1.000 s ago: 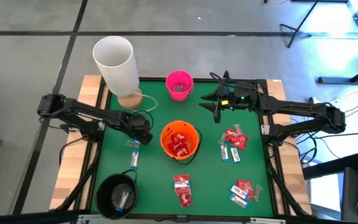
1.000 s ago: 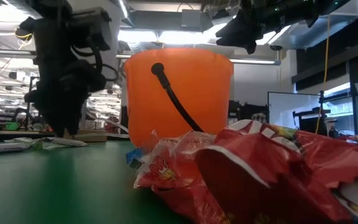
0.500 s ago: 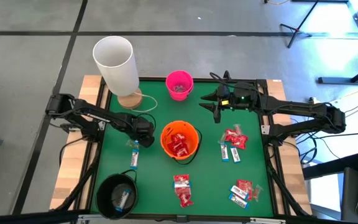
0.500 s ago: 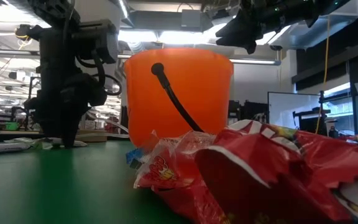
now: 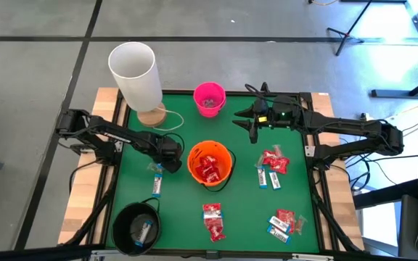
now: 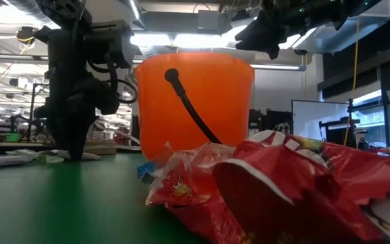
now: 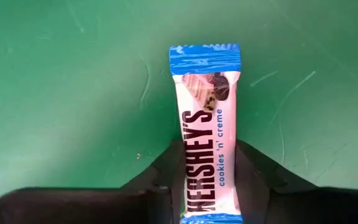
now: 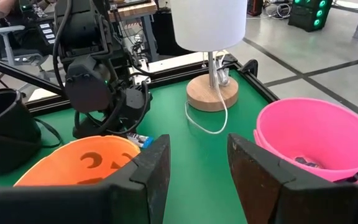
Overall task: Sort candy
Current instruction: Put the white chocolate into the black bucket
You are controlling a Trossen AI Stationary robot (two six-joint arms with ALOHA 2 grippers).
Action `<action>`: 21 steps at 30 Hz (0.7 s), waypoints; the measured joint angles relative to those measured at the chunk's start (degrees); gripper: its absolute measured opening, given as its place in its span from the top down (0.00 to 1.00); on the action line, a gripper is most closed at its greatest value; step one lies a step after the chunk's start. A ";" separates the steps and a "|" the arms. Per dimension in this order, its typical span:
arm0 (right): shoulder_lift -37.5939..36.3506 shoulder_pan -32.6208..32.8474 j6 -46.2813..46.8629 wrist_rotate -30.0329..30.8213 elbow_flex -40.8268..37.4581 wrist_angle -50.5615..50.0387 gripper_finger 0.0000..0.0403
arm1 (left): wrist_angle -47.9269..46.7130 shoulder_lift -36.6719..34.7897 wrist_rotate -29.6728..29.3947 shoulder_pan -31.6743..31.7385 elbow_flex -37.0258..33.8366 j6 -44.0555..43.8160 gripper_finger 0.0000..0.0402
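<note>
My left gripper is down on the green table, just left of the orange bucket, its two fingers pressed against either side of a white-and-blue bar that lies flat on the mat. The wrapper reads "HERSHEY'S cookies 'n' creme" in dark and blue letters, with a picture of the bar under its crimped blue end. Bare green mat shows on all sides of the bar in the left wrist view, so there is free room around it. A second white-and-blue bar lies just nearer the front edge.

My right gripper hovers above the far right of the table, beside the pink bucket, its fingers standing apart with nothing between them. Open mat lies between it and the orange bucket.

The candy is scattered. Red packets fill the orange bucket; another red-and-white cluster lies to the bucket's right, one near the front edge at the middle, and one at the front right corner. A black bucket sits in the front left corner with a bar inside. A lamp with a white shade on a round wooden base stands at the far left edge, its cord looping onto the mat. Open mat lies toward the front of the table, on either side of the middle packets.
</note>
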 joint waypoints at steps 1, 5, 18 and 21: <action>0.00 0.01 0.02 -0.01 0.00 -0.05 0.61 | -0.27 0.00 0.51 0.00 0.06 -0.04 0.79; 0.02 0.02 0.07 -0.01 0.00 -0.24 0.61 | -1.92 0.07 3.17 -0.14 1.28 0.05 0.78; 0.02 0.02 0.83 -1.01 0.02 -0.35 0.61 | -15.71 -8.85 2.43 -7.71 17.35 5.20 0.78; 0.02 0.02 0.83 -1.52 0.02 -0.43 0.61 | -24.28 -11.28 5.15 -12.83 20.92 -0.16 0.78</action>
